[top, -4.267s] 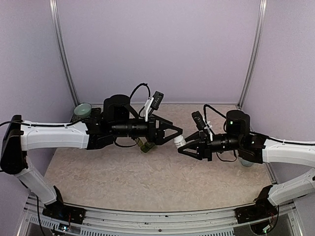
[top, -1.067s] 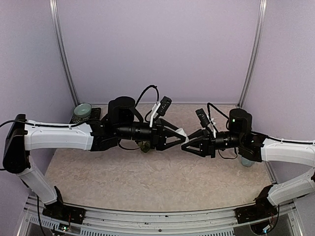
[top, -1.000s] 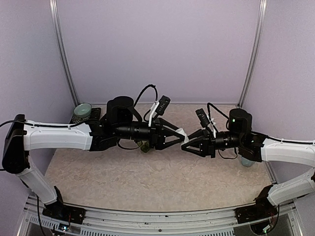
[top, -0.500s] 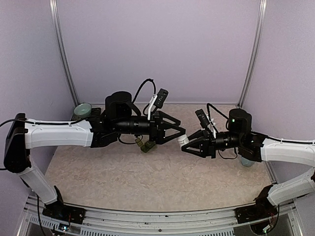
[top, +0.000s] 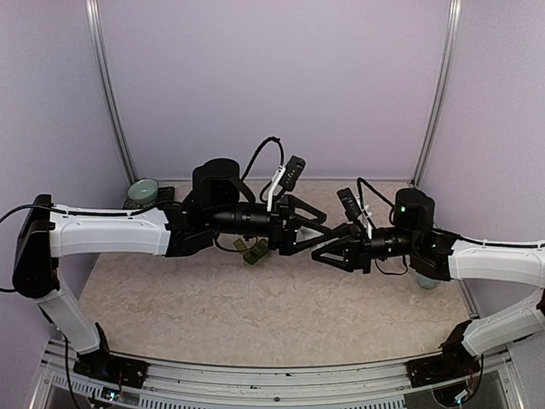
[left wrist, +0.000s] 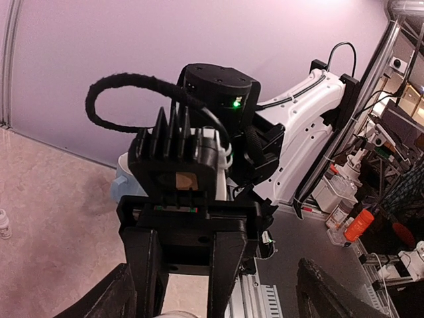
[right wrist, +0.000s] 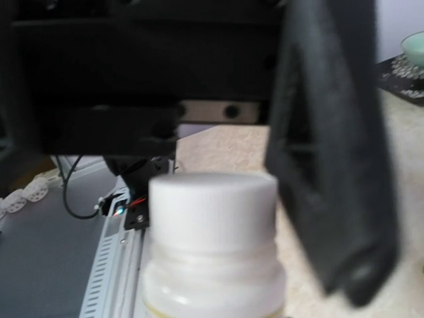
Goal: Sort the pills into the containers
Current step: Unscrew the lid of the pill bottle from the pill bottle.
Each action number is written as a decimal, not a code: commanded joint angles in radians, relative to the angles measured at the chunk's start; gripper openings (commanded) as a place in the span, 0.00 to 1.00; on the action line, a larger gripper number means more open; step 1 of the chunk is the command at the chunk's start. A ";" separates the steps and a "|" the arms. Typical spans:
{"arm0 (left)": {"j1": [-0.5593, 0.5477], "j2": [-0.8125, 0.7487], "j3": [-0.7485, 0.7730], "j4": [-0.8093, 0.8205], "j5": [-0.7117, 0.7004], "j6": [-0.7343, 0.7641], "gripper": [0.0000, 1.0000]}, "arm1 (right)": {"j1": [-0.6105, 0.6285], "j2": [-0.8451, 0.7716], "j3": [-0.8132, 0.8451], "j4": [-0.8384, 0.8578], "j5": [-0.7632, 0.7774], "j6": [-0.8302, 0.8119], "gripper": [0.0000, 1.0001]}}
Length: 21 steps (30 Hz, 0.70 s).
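Note:
My right gripper (top: 328, 244) is shut on a white pill bottle (right wrist: 212, 265) with a white cap (right wrist: 212, 199), held in the air over the middle of the table. My left gripper (top: 321, 228) is open, and its black fingers (right wrist: 331, 159) straddle the cap without touching it. In the left wrist view the right gripper's fingers (left wrist: 222, 265) face me, with the cap's edge (left wrist: 175, 314) at the bottom. The dark green containers (top: 254, 251) lie on the table under the left arm. No loose pills show.
A pale green bowl (top: 143, 189) sits on a dark mat (top: 162, 194) at the back left. A pale blue mug (top: 426, 280) stands under the right arm, also visible in the left wrist view (left wrist: 124, 184). Metal posts (top: 108, 94) flank the back wall.
My left gripper opened and drew back from the cap, then slid right again, so its open fingers now straddle the bottle. The right gripper kept its hold, barely moving.

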<state>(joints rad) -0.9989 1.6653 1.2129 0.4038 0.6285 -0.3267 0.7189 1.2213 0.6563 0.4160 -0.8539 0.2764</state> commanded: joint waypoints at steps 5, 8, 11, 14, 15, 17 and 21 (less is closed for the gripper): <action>-0.019 -0.032 0.016 0.016 0.027 0.032 0.80 | 0.010 -0.013 -0.056 0.118 0.113 -0.043 0.01; -0.019 -0.041 0.009 0.012 0.014 0.036 0.79 | 0.008 -0.020 -0.071 0.133 0.143 -0.042 0.01; -0.020 -0.052 0.000 0.009 0.002 0.040 0.79 | 0.007 -0.029 -0.085 0.145 0.167 -0.038 0.01; -0.019 -0.055 -0.001 -0.005 -0.007 0.046 0.79 | 0.005 -0.046 -0.102 0.167 0.178 -0.027 0.01; -0.020 -0.055 -0.001 -0.009 -0.010 0.049 0.79 | 0.004 -0.049 -0.102 0.170 0.181 -0.028 0.01; -0.020 -0.055 -0.002 -0.014 -0.012 0.051 0.79 | 0.002 -0.055 -0.103 0.168 0.184 -0.026 0.01; -0.020 -0.052 0.002 -0.025 -0.033 0.051 0.79 | 0.001 -0.055 -0.103 0.176 0.173 -0.025 0.01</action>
<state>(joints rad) -1.0126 1.6375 1.2125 0.3992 0.6128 -0.2897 0.7238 1.1881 0.5629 0.5507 -0.6945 0.2462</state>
